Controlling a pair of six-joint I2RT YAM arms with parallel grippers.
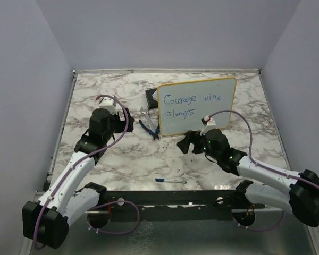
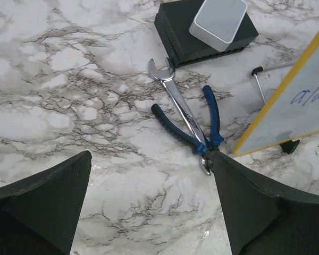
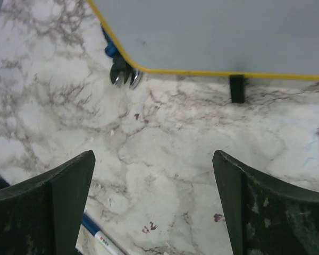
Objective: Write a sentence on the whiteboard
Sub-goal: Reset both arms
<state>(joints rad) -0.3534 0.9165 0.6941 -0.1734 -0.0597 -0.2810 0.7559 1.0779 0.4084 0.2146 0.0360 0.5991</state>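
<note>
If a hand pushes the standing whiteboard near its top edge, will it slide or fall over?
Probably it tips rather than slides: the whiteboard stands on small black feet, a narrow base. It looks thin and flat, so likely light and stiff. The smooth marbled table may let the feet skid.

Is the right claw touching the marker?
Apart. Top view: the marker lies flat on the table, with bare marble between it and the open right claw.

Soft, even light from above; marble desk (image 1: 122,164) bright, no glare. Faint shadows beside the arms. Whiteboard (image 1: 196,106) lettering sharp from overhead, its face dull grey in the right wrist view. Left end effector (image 2: 151,154) and right end effector (image 3: 154,154) near-black, underexposed, slightly soft.
</note>
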